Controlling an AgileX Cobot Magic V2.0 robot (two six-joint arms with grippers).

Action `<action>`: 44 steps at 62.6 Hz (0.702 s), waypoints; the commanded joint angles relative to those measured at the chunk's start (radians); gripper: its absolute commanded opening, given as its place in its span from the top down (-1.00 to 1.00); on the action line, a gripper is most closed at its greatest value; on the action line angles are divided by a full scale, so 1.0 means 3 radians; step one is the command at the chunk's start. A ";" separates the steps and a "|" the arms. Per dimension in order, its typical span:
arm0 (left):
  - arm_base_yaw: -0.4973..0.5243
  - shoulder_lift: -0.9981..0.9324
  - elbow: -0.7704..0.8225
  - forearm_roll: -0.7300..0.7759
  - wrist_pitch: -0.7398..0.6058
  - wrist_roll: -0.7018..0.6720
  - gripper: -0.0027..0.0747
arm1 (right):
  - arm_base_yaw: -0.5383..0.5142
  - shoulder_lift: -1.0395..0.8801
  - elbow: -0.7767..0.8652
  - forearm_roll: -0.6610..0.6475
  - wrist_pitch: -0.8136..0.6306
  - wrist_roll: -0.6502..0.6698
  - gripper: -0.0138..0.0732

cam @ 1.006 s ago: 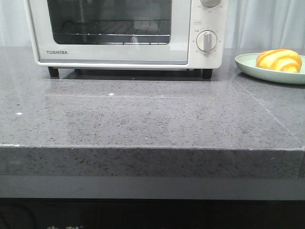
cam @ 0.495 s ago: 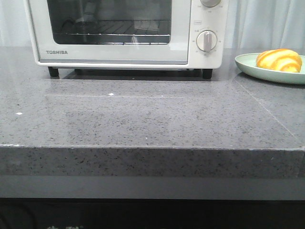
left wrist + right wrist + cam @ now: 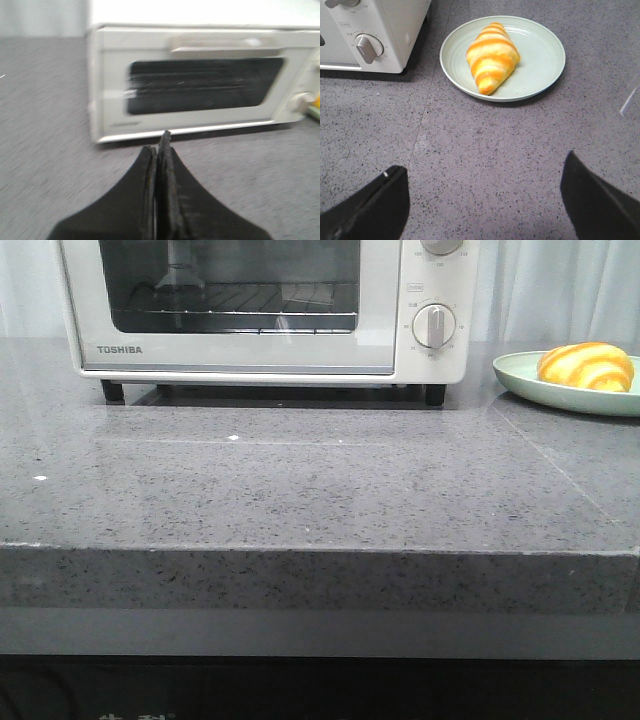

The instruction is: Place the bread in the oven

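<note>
The bread (image 3: 585, 366), golden-orange with pale stripes, lies on a pale green plate (image 3: 520, 380) at the right of the grey counter; it also shows in the right wrist view (image 3: 492, 56). The white Toshiba oven (image 3: 260, 355) stands at the back, its glass door closed; it also shows in the left wrist view (image 3: 200, 85). My left gripper (image 3: 159, 145) is shut and empty, above the counter in front of the oven door. My right gripper (image 3: 482, 175) is open and empty, above the counter short of the plate (image 3: 540, 65). Neither gripper shows in the front view.
The oven's dials (image 3: 434, 326) are on its right side, near the plate. The grey speckled counter (image 3: 320, 490) has its front edge near me. A white curtain (image 3: 560, 290) hangs behind.
In the front view, a reflection in the oven's glass door has shifted. The bread, plate and oven have not moved.
</note>
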 commanded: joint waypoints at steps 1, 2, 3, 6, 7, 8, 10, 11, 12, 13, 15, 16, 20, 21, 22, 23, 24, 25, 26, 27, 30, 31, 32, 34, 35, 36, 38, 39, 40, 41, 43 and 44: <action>-0.0261 0.0149 -0.0215 0.0056 -0.0518 0.0006 0.98 | -0.0020 0.0018 -0.0094 -0.0002 -0.0230 -0.0036 -0.77; -0.0322 0.0200 -0.0245 0.0071 -0.0552 0.0006 0.98 | -0.0020 0.0018 -0.0094 -0.0002 -0.0230 -0.0036 -0.77; -0.0359 0.0236 -0.0266 0.0097 -0.0610 0.0006 0.98 | -0.0020 0.0018 -0.0094 -0.0002 -0.0230 -0.0036 -0.77; -0.0486 0.0366 -0.0357 0.0164 -0.0729 0.0006 0.98 | -0.0020 0.0018 -0.0094 -0.0002 -0.0230 -0.0036 -0.77; -0.0510 0.0424 -0.0382 0.0176 -0.0761 0.0006 0.98 | -0.0020 0.0018 -0.0094 -0.0002 -0.0230 -0.0036 -0.77; -0.0531 0.0462 -0.0408 0.0176 -0.0792 0.0006 0.98 | -0.0020 0.0018 -0.0094 -0.0002 -0.0230 -0.0036 -0.77; -0.0570 0.0562 -0.0476 0.0181 -0.0855 0.0006 0.98 | -0.0020 0.0018 -0.0094 -0.0002 -0.0230 -0.0036 -0.77; -0.0579 0.0602 -0.0503 0.0181 -0.0877 0.0006 0.98 | -0.0020 0.0018 -0.0094 -0.0002 -0.0230 -0.0036 -0.77; -0.0587 0.0661 -0.0546 0.0181 -0.0904 0.0006 0.98 | -0.0020 0.0018 -0.0094 -0.0002 -0.0230 -0.0036 -0.77; -0.0598 0.0701 -0.0577 0.0181 -0.0924 0.0006 0.98 | -0.0020 0.0018 -0.0094 -0.0002 -0.0230 -0.0036 -0.77; -0.0603 0.0779 -0.0638 0.0181 -0.0951 0.0006 0.98 | -0.0020 0.0018 -0.0094 -0.0002 -0.0230 -0.0036 -0.77; -0.0603 0.0819 -0.0669 0.0174 -0.0965 0.0006 0.98 | -0.0020 0.0018 -0.0094 -0.0002 -0.0230 -0.0036 -0.77; -0.0603 0.0994 -0.0825 0.0169 -0.1012 0.0006 0.98 | -0.0020 0.0018 -0.0094 -0.0002 -0.0230 -0.0036 -0.77; -0.0603 0.1050 -0.0869 0.0169 -0.1031 0.0006 0.98 | -0.0020 0.0018 -0.0094 -0.0002 -0.0230 -0.0036 -0.77; -0.0603 0.1088 -0.0897 0.0169 -0.1040 0.0006 0.98 | -0.0020 0.0018 -0.0094 -0.0002 -0.0230 -0.0036 -0.77; -0.0603 0.1144 -0.0927 0.0169 -0.1063 0.0006 0.98 | -0.0020 0.0018 -0.0094 -0.0002 -0.0230 -0.0036 -0.77; -0.0603 0.1181 -0.0955 0.0169 -0.1063 0.0006 0.98 | -0.0020 0.0018 -0.0094 -0.0002 -0.0230 -0.0036 -0.77; -0.0603 0.1218 -0.0986 0.0169 -0.1063 0.0006 0.98 | -0.0020 0.0018 -0.0094 -0.0002 -0.0230 -0.0036 -0.77; -0.0603 0.1272 -0.1028 0.0169 -0.1063 0.0006 0.98 | -0.0020 0.0018 -0.0094 -0.0002 -0.0230 -0.0036 -0.77; -0.0603 0.1306 -0.1057 0.0169 -0.1063 0.0006 0.98 | -0.0020 0.0018 -0.0094 -0.0002 -0.0230 -0.0036 -0.77; -0.0603 0.1411 -0.1146 0.0169 -0.1110 0.0006 0.98 | -0.0020 0.0018 -0.0094 -0.0002 -0.0230 -0.0036 -0.77; -0.0603 0.1460 -0.1170 0.0169 -0.1134 0.0006 0.98 | -0.0020 0.0018 -0.0094 -0.0002 -0.0230 -0.0036 -0.77; -0.0607 0.1493 -0.1202 0.0169 -0.1150 0.0006 0.98 | -0.0020 0.0018 -0.0094 -0.0002 -0.0230 -0.0036 -0.77; -0.0612 0.1573 -0.1244 0.0169 -0.1188 0.0006 0.98 | -0.0020 0.0018 -0.0094 -0.0002 -0.0230 -0.0036 -0.77; -0.0612 0.1605 -0.1263 0.0169 -0.1210 0.0006 0.98 | -0.0020 0.0018 -0.0094 -0.0002 -0.0233 -0.0036 -0.77; -0.0612 0.1648 -0.1300 0.0167 -0.1250 0.0006 0.98 | -0.0020 0.0018 -0.0094 -0.0002 -0.0233 -0.0036 -0.77; -0.0612 0.1735 -0.1341 0.0160 -0.1301 0.0006 0.98 | -0.0020 0.0018 -0.0094 -0.0002 -0.0233 -0.0036 -0.77; -0.0612 0.1762 -0.1355 0.0160 -0.1337 0.0006 0.98 | -0.0020 0.0018 -0.0094 -0.0002 -0.0233 -0.0036 -0.77; -0.0612 0.1789 -0.1368 0.0160 -0.1362 0.0006 0.98 | -0.0020 0.0018 -0.0094 -0.0002 -0.0233 -0.0036 -0.77; -0.0612 0.1815 -0.1379 0.0160 -0.1389 0.0006 0.98 | -0.0020 0.0018 -0.0094 -0.0002 -0.0233 -0.0036 -0.77; -0.0612 0.1878 -0.1400 0.0160 -0.1434 0.0006 0.98 | -0.0020 0.0018 -0.0094 -0.0002 -0.0233 -0.0036 -0.77; -0.0612 0.1912 -0.1409 0.0160 -0.1476 0.0006 0.98 | -0.0020 0.0018 -0.0094 -0.0002 -0.0233 -0.0036 -0.77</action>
